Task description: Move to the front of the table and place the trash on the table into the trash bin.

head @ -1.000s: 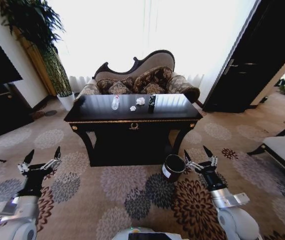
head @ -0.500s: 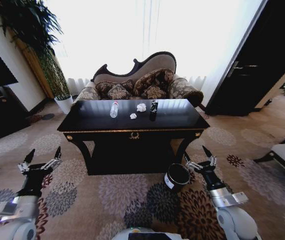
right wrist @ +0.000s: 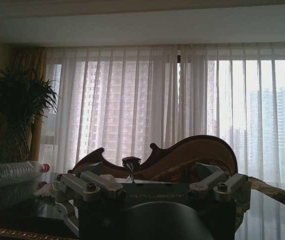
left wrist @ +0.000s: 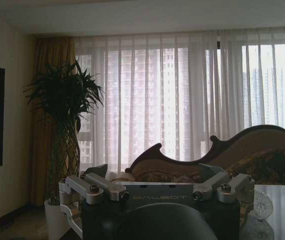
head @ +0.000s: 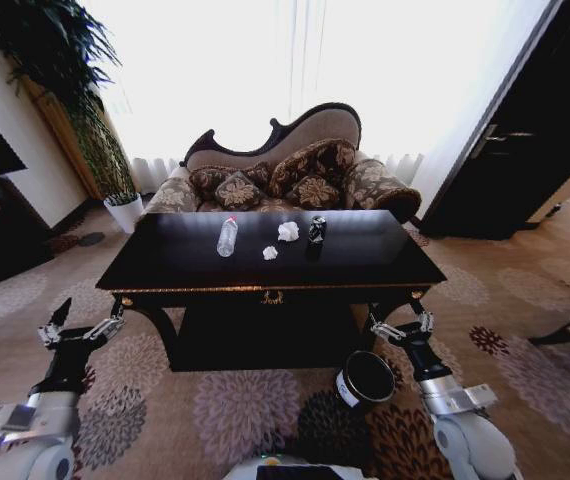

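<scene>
Four small pieces of trash lying on the table point(head: 175, 262), near the middle of its glossy black top: clear plastic bottle point(head: 227, 237) lying down toward the left, small paper wad point(head: 270, 253) just right of it, larger paper wad point(head: 288, 231) a little farther back, dark can point(head: 316, 230) standing upright at the right of the group. Bottle's red cap hard to make out from the head view, clearer in the right wrist view, where the bottle point(right wrist: 10, 173) is lying at table-top level. Trash bin point(head: 366, 377) sitting on the patterned carpet in front of the table's right leg, tilted in appearance, white label partly showing on its side, inside too dark to read. Left gripper point(head: 83, 325) hovering higher than the table top, before the table's left front corner, fingers spread apart, holding nothing. Right gripper point(head: 402, 325) hovering well above the bin, higher than the table top, before the table's right leg, fingers likewise parted and empty. Patterned sofa point(head: 295, 175) standing behind the table, its lower part hidden by the table top. Potted plant point(head: 123, 210) at far left, pot partly cut off by the table's corner. Bright curtained window washing out the background.
</scene>
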### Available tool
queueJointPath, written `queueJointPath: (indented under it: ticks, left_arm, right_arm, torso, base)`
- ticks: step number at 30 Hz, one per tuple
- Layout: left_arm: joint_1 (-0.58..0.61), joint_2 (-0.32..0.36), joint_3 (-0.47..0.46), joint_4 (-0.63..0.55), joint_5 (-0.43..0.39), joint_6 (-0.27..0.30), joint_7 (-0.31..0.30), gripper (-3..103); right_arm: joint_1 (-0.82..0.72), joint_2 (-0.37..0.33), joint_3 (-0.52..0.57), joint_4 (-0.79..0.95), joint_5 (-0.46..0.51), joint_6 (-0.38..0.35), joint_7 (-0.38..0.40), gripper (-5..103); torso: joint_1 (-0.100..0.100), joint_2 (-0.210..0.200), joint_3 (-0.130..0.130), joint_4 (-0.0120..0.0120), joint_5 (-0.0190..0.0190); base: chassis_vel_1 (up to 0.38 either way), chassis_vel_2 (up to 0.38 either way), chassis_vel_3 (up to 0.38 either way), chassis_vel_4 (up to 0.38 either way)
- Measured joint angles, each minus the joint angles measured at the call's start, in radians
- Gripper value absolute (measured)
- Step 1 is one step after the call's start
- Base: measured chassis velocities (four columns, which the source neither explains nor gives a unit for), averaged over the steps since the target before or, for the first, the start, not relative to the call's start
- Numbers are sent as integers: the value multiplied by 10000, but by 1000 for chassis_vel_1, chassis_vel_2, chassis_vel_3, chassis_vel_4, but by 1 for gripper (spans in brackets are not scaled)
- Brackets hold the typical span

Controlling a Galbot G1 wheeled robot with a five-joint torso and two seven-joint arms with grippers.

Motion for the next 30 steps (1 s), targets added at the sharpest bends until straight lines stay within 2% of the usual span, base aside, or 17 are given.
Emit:
queueJointPath:
  ticks: [12, 30]
  left_arm:
    - [26, -24, 6, -36, 26, -30, 18, 100]
    - [94, -98, -28, -151, 41, -42, 19, 100]
  right_arm:
    - [23, -7, 4, 40, 276, 399, -148, 100]
    - [58, -11, 97, 358, 245, 204, 135, 100]
  torso:
    - [-11, 3, -3, 1, 0]
    - [-2, 1, 0, 1, 0]
  base:
    - [-24, 44, 40, -37]
    - [0, 0, 0, 0]
